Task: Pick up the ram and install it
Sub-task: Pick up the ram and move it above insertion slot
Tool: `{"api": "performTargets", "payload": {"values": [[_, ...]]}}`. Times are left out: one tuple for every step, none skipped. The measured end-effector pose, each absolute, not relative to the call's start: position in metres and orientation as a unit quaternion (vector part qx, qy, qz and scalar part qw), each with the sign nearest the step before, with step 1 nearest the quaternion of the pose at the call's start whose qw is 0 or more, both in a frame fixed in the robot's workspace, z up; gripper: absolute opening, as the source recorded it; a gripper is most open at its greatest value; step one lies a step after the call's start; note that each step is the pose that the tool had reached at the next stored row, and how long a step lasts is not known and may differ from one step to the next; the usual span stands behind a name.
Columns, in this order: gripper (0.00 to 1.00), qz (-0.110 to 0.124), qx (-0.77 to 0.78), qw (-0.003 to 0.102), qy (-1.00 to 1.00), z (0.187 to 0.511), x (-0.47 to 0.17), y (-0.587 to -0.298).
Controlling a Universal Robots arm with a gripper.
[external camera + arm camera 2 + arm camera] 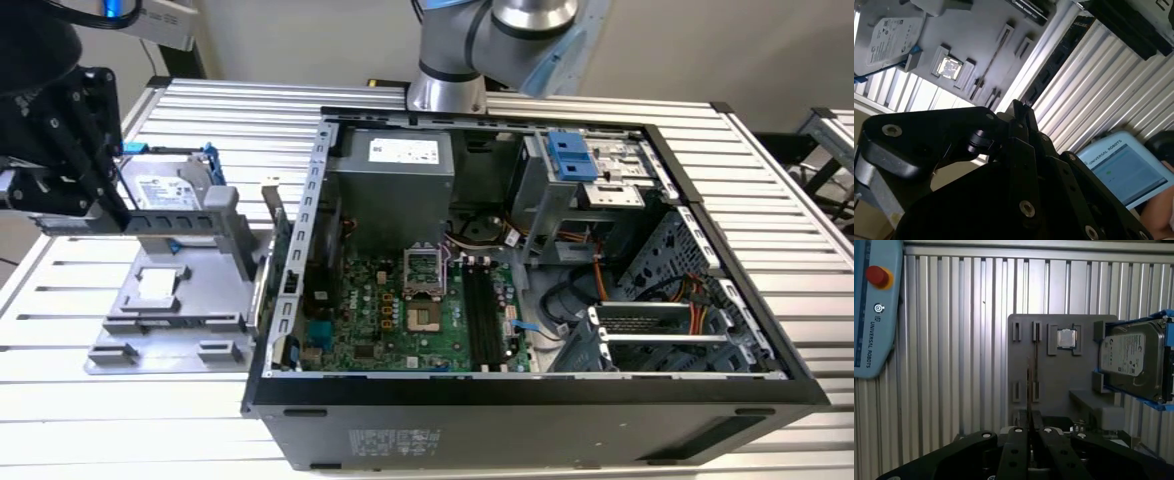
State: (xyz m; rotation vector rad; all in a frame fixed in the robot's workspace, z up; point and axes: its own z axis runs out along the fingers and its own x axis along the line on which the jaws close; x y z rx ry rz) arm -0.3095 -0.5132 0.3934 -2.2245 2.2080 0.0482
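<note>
In the first wrist view my gripper (1029, 414) has its two black fingers pressed together on a thin dark stick seen edge-on, the ram (1028, 385). It hangs above the grey parts holder (1054, 380), over the holder's long narrow slot. The second wrist view shows the same fingers (1019, 111) closed, with the holder far behind them. In the exterior view the gripper (60, 150) is at the exterior view's left, above the holder (174, 290) and well away from the open computer case (534, 390). The black memory slots (483, 320) lie on the green motherboard inside the case.
A silver hard drive with blue rails (1129, 355) (167, 190) stands in the holder, with a small square chip (1066, 338) beside it. A blue-grey teach pendant (874, 305) lies on the ribbed metal table (954, 365). The case walls (287, 270) rise between the holder and the motherboard.
</note>
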Motion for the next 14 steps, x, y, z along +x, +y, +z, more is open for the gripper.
{"api": "performTargets", "payload": {"values": [[0.00, 0.015, -0.710, 0.003, 0.704, 0.393, -0.306, -0.513], [0.00, 0.015, -0.710, 0.003, 0.704, 0.393, -0.303, -0.513], [0.00, 0.015, -0.710, 0.003, 0.704, 0.393, -0.300, -0.513], [0.00, 0.015, -0.710, 0.003, 0.704, 0.393, -0.297, -0.513], [0.00, 0.015, -0.710, 0.003, 0.704, 0.393, -0.294, -0.512], [0.00, 0.015, -0.710, 0.003, 0.704, 0.393, -0.291, -0.512], [0.00, 0.015, -0.710, 0.003, 0.704, 0.393, -0.287, -0.512], [0.00, 0.015, -0.710, 0.003, 0.704, 0.393, -0.284, -0.512], [0.00, 0.015, -0.710, 0.003, 0.704, 0.393, -0.281, -0.512], [0.00, 0.015, -0.710, 0.003, 0.704, 0.393, -0.277, -0.512], [0.00, 0.015, -0.710, 0.003, 0.704, 0.393, -0.274, -0.511], [0.00, 0.015, -0.710, 0.003, 0.704, 0.393, -0.270, -0.511], [0.00, 0.015, -0.710, 0.003, 0.704, 0.393, -0.267, -0.511], [0.00, 0.015, -0.710, 0.003, 0.704, 0.393, -0.263, -0.511]]}}
